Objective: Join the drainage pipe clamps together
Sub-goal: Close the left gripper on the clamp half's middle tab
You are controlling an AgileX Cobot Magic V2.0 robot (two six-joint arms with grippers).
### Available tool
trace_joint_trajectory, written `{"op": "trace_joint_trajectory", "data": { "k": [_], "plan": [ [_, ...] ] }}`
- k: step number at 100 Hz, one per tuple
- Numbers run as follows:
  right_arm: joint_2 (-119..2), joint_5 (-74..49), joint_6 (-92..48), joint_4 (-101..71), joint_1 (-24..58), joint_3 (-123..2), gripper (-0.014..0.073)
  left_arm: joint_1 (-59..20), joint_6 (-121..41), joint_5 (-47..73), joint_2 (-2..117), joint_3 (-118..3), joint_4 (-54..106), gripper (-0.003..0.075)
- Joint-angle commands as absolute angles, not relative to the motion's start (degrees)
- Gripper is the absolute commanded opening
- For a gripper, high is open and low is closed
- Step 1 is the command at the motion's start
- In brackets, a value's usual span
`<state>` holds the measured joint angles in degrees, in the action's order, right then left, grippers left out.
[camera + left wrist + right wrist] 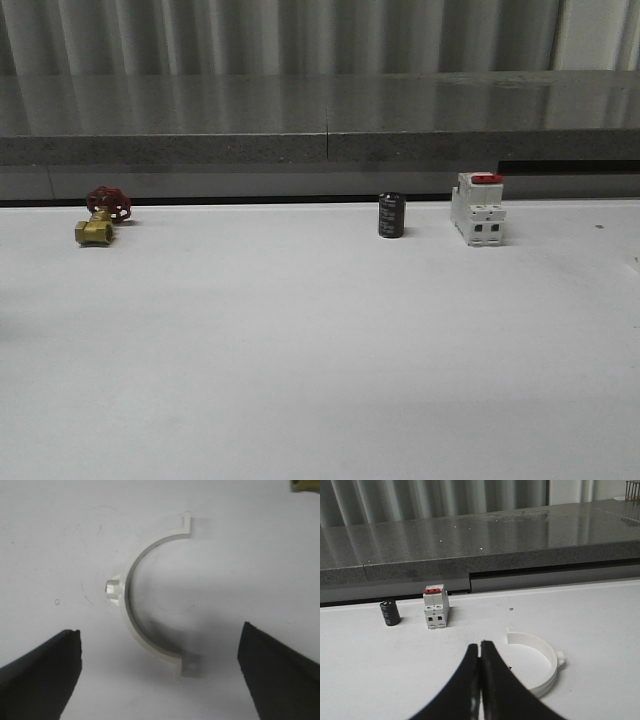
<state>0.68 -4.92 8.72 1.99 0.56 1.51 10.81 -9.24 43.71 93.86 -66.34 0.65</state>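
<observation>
Two clamp halves lie apart on the white bench [300,350], neither one gripped.

The left end effector [160,672] is spread wide, a dark finger [42,672] on each side of one half-ring [131,607] lying flat, not touching it. The right end effector [480,680] has its fingers pressed together, well above the bench and short of the other half-ring [540,660], which sits nearer the camera than the red-topped switch block [436,608]. A black cylinder [390,612] stands beside that block; the brass valve [98,220] is well apart from it.
</observation>
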Motion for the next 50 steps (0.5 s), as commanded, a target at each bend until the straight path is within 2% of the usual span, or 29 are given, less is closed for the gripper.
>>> {"op": "trace_joint_trajectory", "data": {
  "k": [1,50],
  "plan": [
    [1.6,0.0,8.3,2.1,0.6,0.6,-0.0067,12.5,-9.6,40.3,94.8,-68.7,0.8,0.0617],
    [1.6,0.0,8.3,2.1,0.6,0.6,-0.0067,16.1,-12.5,30.8,105.6,-69.1,0.9,0.0617]
  ]
}}
